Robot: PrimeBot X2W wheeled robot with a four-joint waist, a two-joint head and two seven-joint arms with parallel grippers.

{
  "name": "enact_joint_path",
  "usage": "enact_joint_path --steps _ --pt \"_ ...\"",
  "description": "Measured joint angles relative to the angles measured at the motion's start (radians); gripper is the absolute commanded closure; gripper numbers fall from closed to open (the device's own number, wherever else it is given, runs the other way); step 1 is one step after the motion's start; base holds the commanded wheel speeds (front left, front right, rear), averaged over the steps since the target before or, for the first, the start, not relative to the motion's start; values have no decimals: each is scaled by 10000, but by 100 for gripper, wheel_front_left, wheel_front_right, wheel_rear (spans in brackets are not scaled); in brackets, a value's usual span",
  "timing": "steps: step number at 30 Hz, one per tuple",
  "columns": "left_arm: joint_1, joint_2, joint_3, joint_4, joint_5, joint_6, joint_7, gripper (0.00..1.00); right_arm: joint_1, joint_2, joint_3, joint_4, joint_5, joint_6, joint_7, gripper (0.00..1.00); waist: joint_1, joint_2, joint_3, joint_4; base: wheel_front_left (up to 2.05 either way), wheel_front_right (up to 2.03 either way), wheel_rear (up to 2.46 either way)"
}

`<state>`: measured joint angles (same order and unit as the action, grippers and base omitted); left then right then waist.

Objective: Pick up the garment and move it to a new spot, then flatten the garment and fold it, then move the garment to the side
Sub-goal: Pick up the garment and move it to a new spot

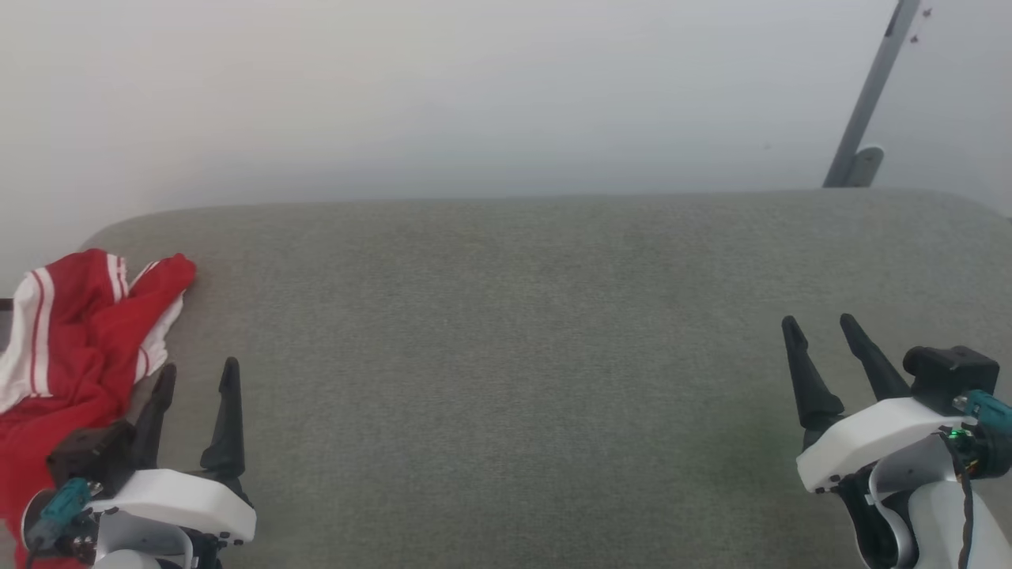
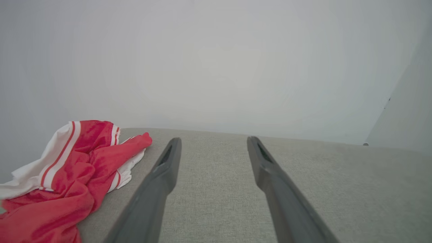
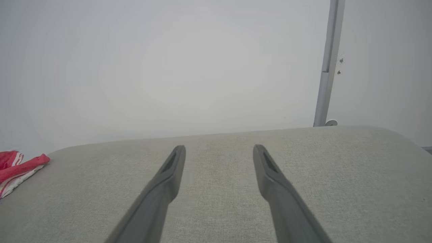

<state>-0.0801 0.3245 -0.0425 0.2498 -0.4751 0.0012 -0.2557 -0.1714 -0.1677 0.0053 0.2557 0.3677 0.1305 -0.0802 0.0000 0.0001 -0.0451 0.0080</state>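
Observation:
The garment (image 1: 75, 348), red with white striped trim, lies crumpled at the far left edge of the grey padded surface (image 1: 522, 356). In the left wrist view the garment (image 2: 71, 175) sits to the left of my fingers. My left gripper (image 1: 198, 371) hovers open just right of the cloth, touching nothing. My right gripper (image 1: 822, 325) stands open at the lower right, far from the cloth, with nothing between its fingers. The right wrist view catches a corner of the garment (image 3: 18, 167) at its left edge. Its numerals are hidden in the folds.
The grey surface has rounded far corners and ends against a plain pale wall (image 1: 474, 95). A grey metal pole (image 1: 870, 103) leans up the wall behind the far right corner.

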Motion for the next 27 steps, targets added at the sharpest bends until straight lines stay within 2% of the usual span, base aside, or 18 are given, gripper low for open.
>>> enact_joint_path --steps 8,27 --pt "-12 205 102 -40 -84 4 90 0 30 -71 339 -88 27 0 140 0 0 0 -135 738 0 0 0" --pt "206 635 332 -502 -263 169 343 0 -245 81 1312 397 245 0 155 0 0 0 -500 3312 0 0 0"
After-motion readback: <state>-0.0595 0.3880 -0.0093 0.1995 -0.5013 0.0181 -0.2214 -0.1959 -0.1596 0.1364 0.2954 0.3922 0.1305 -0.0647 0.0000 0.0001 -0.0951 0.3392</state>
